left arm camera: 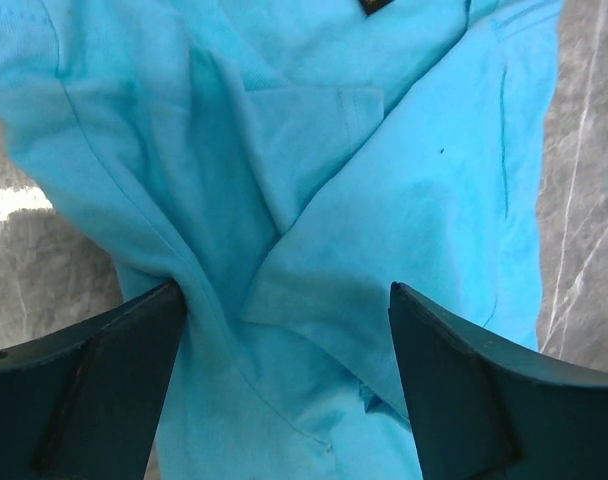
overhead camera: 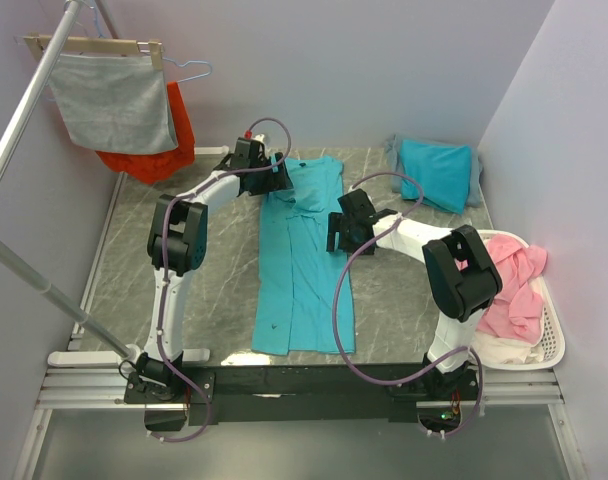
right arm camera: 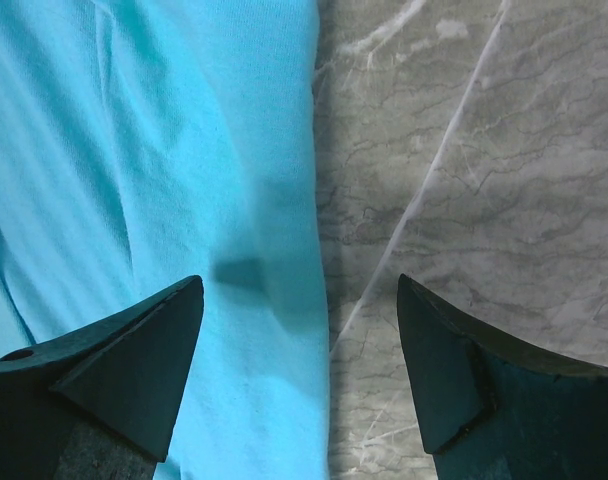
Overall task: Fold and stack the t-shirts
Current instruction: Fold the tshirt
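Note:
One teal t-shirt (overhead camera: 302, 270) lies stretched lengthwise down the middle of the table, its sides folded in and its collar at the far end. My left gripper (overhead camera: 281, 183) hovers low over the shirt's far left shoulder. In the left wrist view that gripper (left arm camera: 286, 295) is open, with rumpled folds of the t-shirt (left arm camera: 314, 200) between its fingers. My right gripper (overhead camera: 334, 238) is at the shirt's right edge, open (right arm camera: 300, 285), straddling the folded side of the t-shirt (right arm camera: 184, 180) and bare table. A second t-shirt (overhead camera: 439, 170), folded, rests at the back right.
A grey cloth (overhead camera: 114, 100) and an orange-red garment (overhead camera: 174, 140) hang from a hanger at the back left. A white basket (overhead camera: 549, 340) with pink and white laundry stands at the right. A slanted metal pole (overhead camera: 24, 110) crosses the left side. The marble table (overhead camera: 214, 290) shows beside the shirt.

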Robot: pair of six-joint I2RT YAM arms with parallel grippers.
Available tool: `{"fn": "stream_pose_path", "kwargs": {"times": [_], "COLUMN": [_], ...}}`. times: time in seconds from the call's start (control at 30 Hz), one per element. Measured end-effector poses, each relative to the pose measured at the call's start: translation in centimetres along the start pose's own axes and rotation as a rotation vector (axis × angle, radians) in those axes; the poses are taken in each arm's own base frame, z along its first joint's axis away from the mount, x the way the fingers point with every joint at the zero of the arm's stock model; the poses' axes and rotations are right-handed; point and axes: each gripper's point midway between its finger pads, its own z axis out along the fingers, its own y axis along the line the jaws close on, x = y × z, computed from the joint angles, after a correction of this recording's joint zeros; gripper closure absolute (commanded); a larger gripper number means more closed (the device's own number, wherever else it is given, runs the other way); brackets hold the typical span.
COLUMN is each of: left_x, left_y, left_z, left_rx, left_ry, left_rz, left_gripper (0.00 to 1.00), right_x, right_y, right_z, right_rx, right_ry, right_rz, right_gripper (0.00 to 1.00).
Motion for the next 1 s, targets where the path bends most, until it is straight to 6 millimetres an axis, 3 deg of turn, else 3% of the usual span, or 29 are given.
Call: {"fn": "stream_pose_path", "kwargs": {"times": [0.37,0.53,0.6,0.83,1.0], "left_x": [-0.2,-0.3,-0.2,-0.9,-1.4], "left_y": [0.6,0.6,0.3,-1.7,-2.0], "left_z": [-0.1,0.0,-0.2,-0.9,-1.1], "left_rx": [-0.027,-0.056,-0.07,-0.063,-0.067], "left_ry": [-0.042,-0.069,-0.077,-0.129,-0.14], "left_rz": [0.006,0.022,0.037,0.078,0.089], "left_gripper": [0.2,0.17,0.2,0.18,0.18], "right_x": [0.0,0.0,0.0,-0.4,-0.4], "right_y": [0.1,0.2,0.2,0.6,0.6], "right_z": [0.0,0.1,0.1,0.3,0.3], "right_rx": [-0.003,-0.006,-0.006,-0.017,-0.019], "right_ry": [0.001,0.003,0.004,0.002,0.002], "right_rz": [0.0,-0.001,-0.001,-0.002,-0.004], "right_gripper": [0.16,0.16,0.16,0.16,0.16]}}
